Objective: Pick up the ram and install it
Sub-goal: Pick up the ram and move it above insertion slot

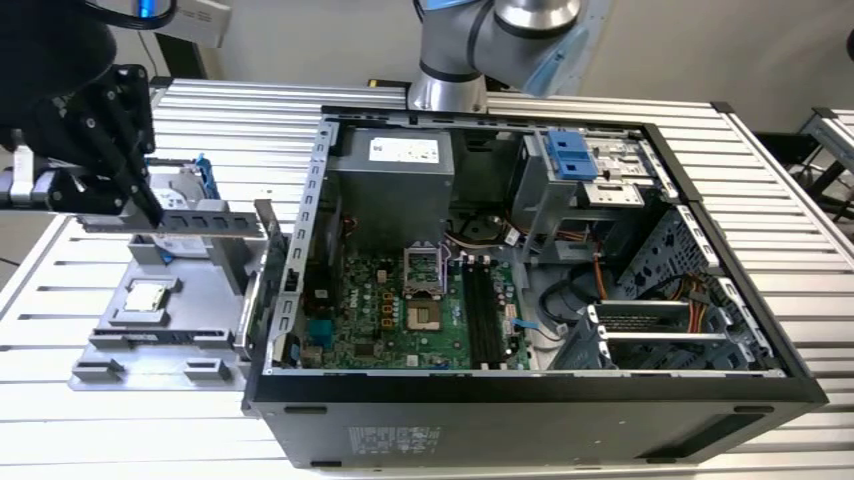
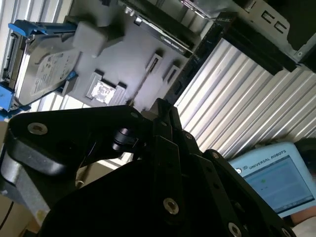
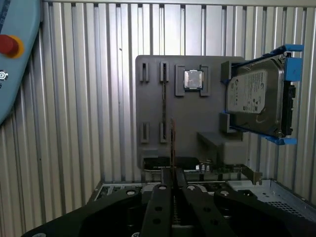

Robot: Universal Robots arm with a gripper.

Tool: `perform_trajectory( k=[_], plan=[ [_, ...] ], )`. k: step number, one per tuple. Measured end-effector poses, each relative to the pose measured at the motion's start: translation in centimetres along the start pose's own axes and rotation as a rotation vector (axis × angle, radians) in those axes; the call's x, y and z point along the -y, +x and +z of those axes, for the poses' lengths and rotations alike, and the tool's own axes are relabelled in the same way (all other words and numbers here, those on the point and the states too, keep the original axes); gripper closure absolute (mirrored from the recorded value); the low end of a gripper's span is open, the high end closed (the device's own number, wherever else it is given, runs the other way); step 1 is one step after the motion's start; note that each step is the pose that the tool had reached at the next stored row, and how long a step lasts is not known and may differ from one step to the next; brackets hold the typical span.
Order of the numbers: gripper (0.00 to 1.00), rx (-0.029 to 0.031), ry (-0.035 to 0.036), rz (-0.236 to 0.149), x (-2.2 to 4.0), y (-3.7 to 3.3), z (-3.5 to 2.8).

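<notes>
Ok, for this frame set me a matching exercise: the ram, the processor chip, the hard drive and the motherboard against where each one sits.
Things:
1. ram
2. processor chip
3. hard drive
4. motherboard

Places:
A. in a blue bracket at the edge of the grey tray
B. inside the open computer case
C. clamped in the gripper
D. flat in a square recess of the tray

Pairs: 1-C; 2-D; 3-A; 4-B.
</notes>
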State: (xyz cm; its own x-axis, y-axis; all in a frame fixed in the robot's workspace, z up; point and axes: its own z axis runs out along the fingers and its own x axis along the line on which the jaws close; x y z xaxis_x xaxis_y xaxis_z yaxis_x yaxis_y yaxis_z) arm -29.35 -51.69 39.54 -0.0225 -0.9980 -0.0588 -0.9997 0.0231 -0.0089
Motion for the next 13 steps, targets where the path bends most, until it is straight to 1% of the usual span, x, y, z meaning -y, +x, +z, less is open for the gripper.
perform_trajectory(
  k=[8, 13],
  plan=[
    [1.00, 0.0000, -0.0017, 0.000, 3.15, -0.07, 0.03],
    [1.00, -0.0001, -0.0028, 0.000, 5.28, -0.12, 0.05]
  ],
)
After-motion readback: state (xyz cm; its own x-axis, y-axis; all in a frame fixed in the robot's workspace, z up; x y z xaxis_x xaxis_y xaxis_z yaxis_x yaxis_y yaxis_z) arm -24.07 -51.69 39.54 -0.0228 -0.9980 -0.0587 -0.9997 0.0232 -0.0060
